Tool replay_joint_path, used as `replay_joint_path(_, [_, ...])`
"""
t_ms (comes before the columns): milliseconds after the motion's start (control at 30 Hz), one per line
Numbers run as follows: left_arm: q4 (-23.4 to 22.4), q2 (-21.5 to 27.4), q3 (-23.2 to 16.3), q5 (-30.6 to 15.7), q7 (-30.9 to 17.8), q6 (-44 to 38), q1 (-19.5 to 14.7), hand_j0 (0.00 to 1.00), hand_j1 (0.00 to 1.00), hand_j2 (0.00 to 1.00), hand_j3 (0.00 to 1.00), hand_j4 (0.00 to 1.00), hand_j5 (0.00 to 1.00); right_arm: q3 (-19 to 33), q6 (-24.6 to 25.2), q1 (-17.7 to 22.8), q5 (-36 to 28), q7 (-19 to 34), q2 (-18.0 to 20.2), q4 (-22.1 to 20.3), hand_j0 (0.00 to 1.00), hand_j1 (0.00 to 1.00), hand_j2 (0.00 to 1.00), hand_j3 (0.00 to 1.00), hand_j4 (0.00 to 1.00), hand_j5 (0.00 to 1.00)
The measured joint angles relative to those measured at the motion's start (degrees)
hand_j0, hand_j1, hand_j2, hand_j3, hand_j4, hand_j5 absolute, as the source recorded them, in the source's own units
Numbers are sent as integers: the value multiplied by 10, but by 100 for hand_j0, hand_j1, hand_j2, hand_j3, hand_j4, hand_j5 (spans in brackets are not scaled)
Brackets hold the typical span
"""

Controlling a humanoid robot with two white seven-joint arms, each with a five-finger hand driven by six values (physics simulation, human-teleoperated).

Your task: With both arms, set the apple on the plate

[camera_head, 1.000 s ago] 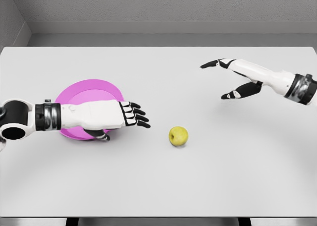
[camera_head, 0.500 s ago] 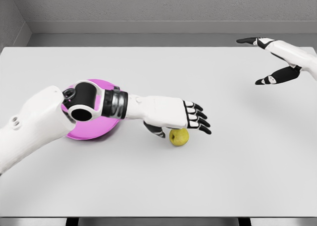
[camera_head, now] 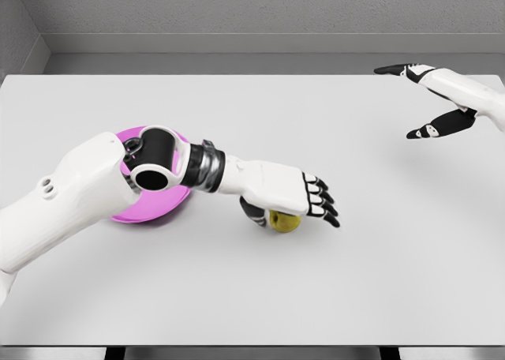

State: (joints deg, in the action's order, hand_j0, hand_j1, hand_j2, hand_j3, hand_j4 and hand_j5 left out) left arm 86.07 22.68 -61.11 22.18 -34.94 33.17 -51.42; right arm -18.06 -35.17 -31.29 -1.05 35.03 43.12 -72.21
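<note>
Apple (camera_head: pixel 284 220) lies on the table (camera_head: pixel 252 297) under the left hand (camera_head: pixel 288 194), whose palm covers it with thumb beside it and fingers still extended, not visibly closed on it. Left of the apple, well apart, sits the pink plate (camera_head: pixel 134 211), holding nothing. Far to the apple's right, the right hand (camera_head: pixel 430 99) hangs spread. Grasp, carry and placement remain.
</note>
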Motion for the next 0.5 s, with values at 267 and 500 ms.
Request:
replay_joint_path(267, [-18,-1,-1,0,-1,-4,-1,100,100,100,100,100,100,-3,0,5,0,0,1,-9,100,100,100,100,100,100])
replay_joint_path(500, [-26,-2,-6,1,-1,-4,-1,83,83,83,83,83,83,-3,0,6,0,0,2,-15,100,100,100,100,100,100])
